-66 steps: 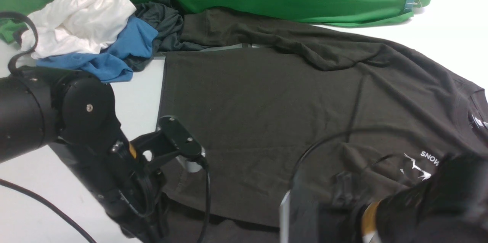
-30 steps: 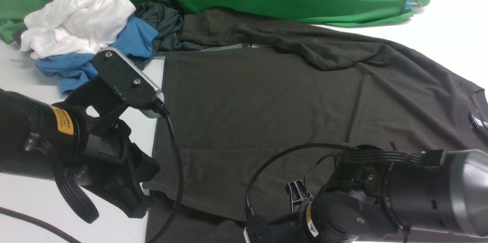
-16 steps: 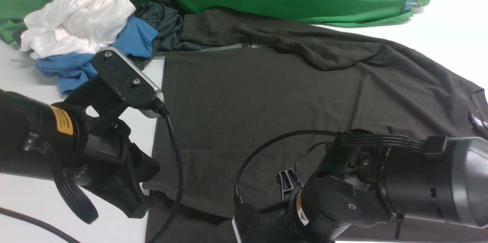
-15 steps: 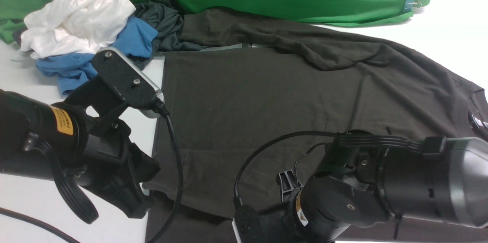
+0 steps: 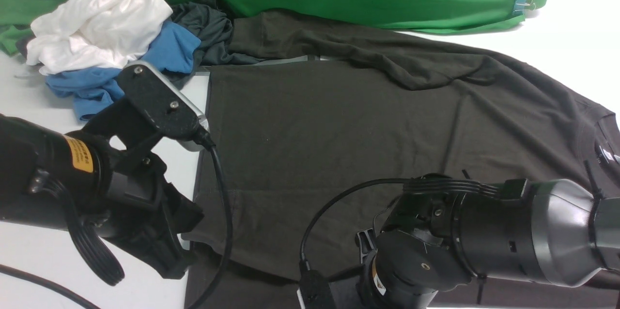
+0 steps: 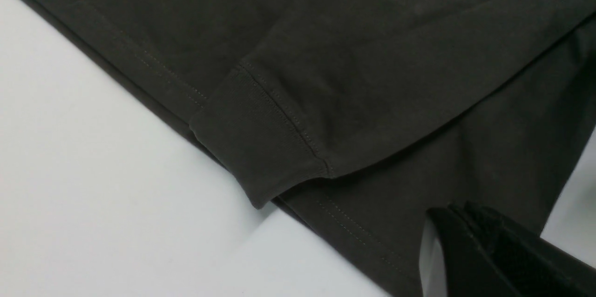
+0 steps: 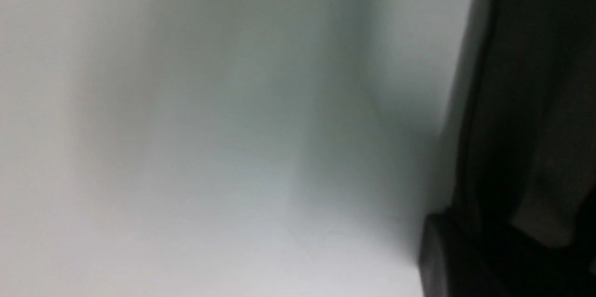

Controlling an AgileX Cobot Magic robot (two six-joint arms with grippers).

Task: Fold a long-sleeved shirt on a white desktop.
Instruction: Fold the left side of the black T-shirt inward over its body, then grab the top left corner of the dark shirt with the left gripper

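long-sleeved shirt [image 5: 339,130] lies spread on the white desktop [image 5: 29,260], collar to the right. early days imo: one cuff [image 6: 260,157] sits over the hem, body folds not done. left gripper [image 6: 470,246] is shut, raised above the table, and right gripper [image 7: 465,259] is still closing down at the near edge, can't tell if cloth's pinched. count: one black shirt, plus one white garment [image 5: 97,23], one blue garment [image 5: 164,52], one dark grey garment [image 5: 208,28], two arms.
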